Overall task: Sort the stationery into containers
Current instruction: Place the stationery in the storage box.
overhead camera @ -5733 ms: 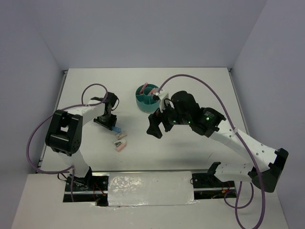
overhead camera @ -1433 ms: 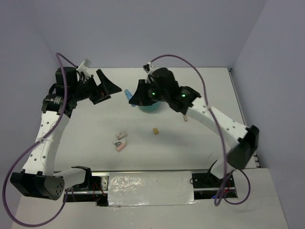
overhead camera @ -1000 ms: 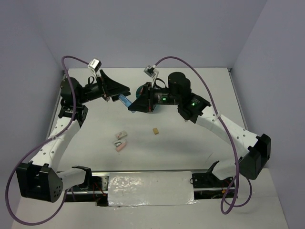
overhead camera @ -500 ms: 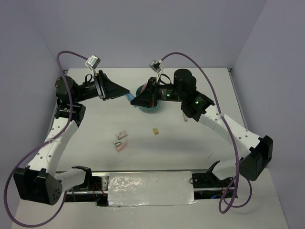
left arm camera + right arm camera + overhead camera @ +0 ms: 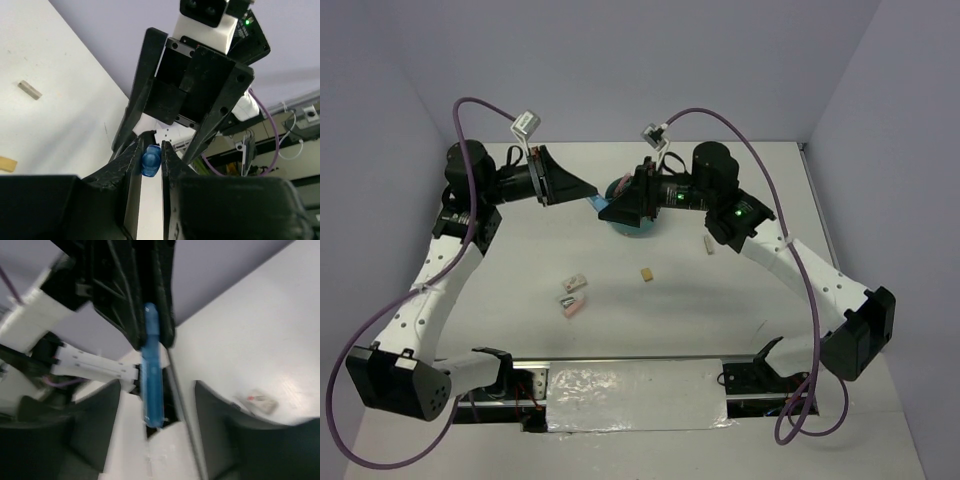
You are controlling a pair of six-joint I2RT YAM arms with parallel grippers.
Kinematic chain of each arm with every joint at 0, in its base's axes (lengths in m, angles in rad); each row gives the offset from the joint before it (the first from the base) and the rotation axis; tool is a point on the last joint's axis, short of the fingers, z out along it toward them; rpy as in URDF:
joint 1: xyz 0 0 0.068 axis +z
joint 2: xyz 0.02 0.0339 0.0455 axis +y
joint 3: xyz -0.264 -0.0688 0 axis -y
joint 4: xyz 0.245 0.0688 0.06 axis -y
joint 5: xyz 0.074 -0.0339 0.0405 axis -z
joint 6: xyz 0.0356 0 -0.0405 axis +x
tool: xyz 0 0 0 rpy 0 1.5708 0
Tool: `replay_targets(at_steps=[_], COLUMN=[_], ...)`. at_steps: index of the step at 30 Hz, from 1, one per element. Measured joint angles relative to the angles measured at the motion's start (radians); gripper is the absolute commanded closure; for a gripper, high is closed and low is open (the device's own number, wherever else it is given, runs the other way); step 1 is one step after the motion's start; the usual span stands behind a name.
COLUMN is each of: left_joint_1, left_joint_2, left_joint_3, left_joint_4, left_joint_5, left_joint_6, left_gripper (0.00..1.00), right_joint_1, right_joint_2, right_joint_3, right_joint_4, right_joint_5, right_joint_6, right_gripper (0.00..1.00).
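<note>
Pinching the blue capsule [image 5: 150, 160] end-on, the left gripper [image 5: 148, 148] points its length straight into the right gripper [image 5: 157, 390], whose jaws seem parted.

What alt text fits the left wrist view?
The left tool pinches a blue capsule-shaped piece, with the black right tool spread wide around it. A small tan block lies on the white table behind.

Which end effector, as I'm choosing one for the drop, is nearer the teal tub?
Right. The right end effector overhangs the teal tub; the left end effector sits off its left side.
</note>
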Motion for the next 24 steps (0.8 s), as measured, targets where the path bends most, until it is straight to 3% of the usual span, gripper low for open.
replay_targets(at_steps=[1, 4, 7, 11, 14, 19, 24], left_joint_1=[-0.003, -0.007, -0.009, -0.010, -0.010, -0.029, -0.084], left_joint_2=[0.006, 0.031, 0.098, 0.211, 0.354, 0.566, 0.633], left_joint_3=[0.015, 0.081, 0.204, 0.254, 0.256, 0.291, 0.335], left_joint_4=[-0.032, -0.162, -0.319, -0.346, -0.319, -0.308, -0.296], left_joint_5=[-0.006, -0.078, -0.281, -0.567, -0.737, -0.877, -0.932], left_joint_6=[0.026, 0.122, 0.261, 0.390, 0.467, 0.533, 0.573], left_gripper=[1.00, 1.00, 1.00, 1.00, 1.00, 1.00, 1.00], right_joint_1=[-0.010, -0.061, -0.133, -0.203, -0.212, -0.212, -0.212], right_joint_2=[-0.004, -0.031, -0.087, -0.223, -0.343, -0.485, -0.542], right_joint_3=[-0.011, -0.054, -0.076, -0.076, -0.075, -0.052, -0.047], right_joint_4=[0.007, -0.003, -0.128, -0.383, -0.510, -0.663, -0.774], right_joint_5=[0.000, 0.021, 0.155, 0.469, 0.568, 0.631, 0.659], right_joint_6=[0.008, 0.013, 0.010, 0.007, -0.021, -0.082, -0.124], right_gripper=[0.01, 0.00, 0.00, 0.00, 0.00, 0.00, 0.00])
